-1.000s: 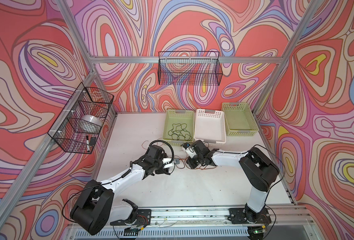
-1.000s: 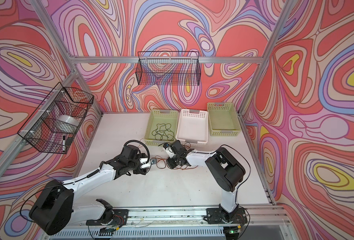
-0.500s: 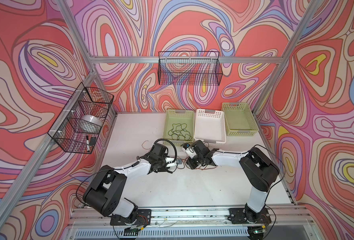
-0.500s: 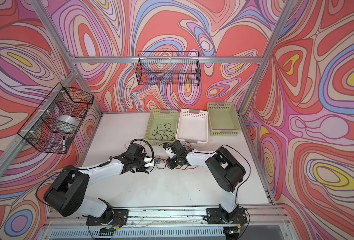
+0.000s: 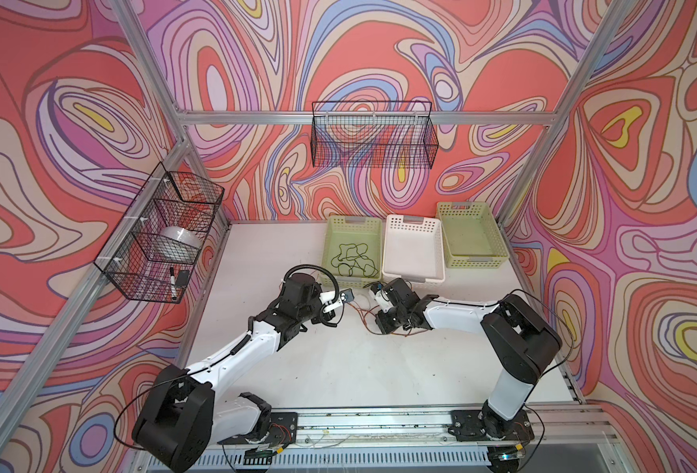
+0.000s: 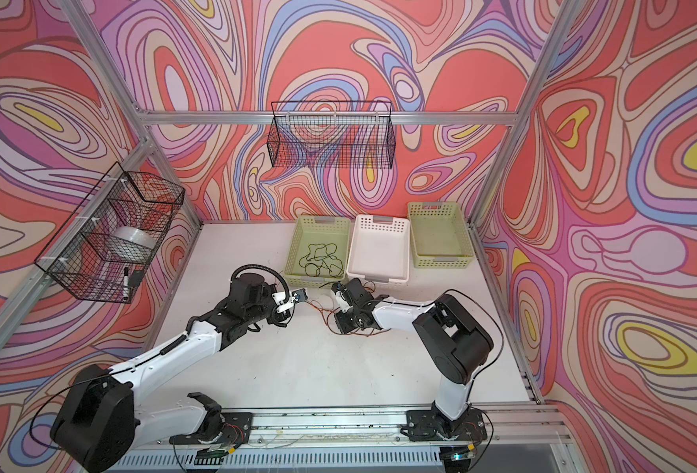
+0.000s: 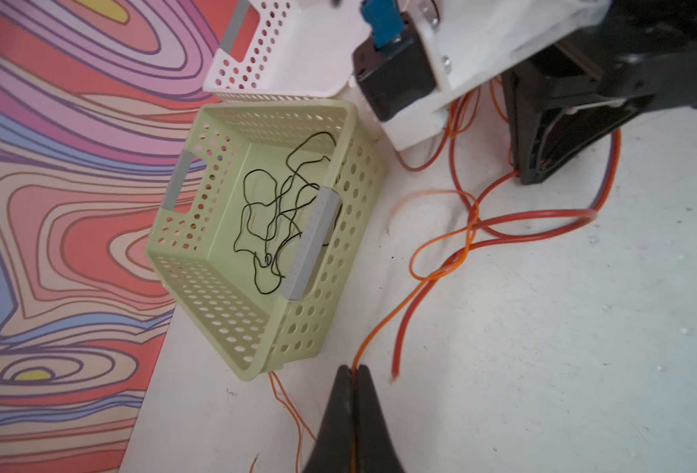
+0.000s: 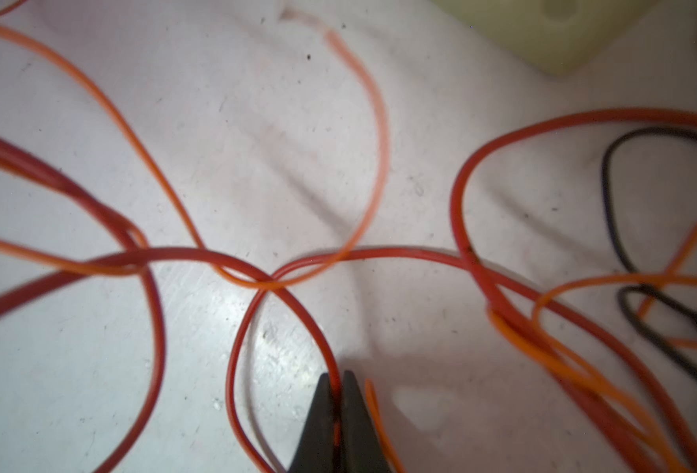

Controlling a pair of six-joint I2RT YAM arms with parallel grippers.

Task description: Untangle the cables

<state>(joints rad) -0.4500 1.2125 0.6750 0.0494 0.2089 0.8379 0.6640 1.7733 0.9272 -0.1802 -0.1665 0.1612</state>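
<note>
Cables (image 7: 467,229) crossed beside green basket (image 7: 306,323). Left gripper (image 7: 354,368) pinches orange cable (image 7: 385,323); right gripper (image 8: 337,374) pinches red-brown cable (image 8: 316,325). Risk: pulling apart tightens the crossing.

Three plastic baskets stand in a row at the back of the white table (image 5: 338,368): the left green basket (image 5: 331,241), the white basket (image 5: 412,250) just beside it, and the right green basket (image 5: 467,237) set slightly further back. A long wire basket (image 5: 373,139) hangs from the aluminium frame (image 5: 256,118) on the back wall. A divided wire basket (image 5: 150,282) hangs on the left wall. Its middle compartment holds a white bowl, and its nearest holds a marker (image 5: 172,282). Swirling red, pink and purple patterned walls (image 5: 379,61) enclose everything.
</note>
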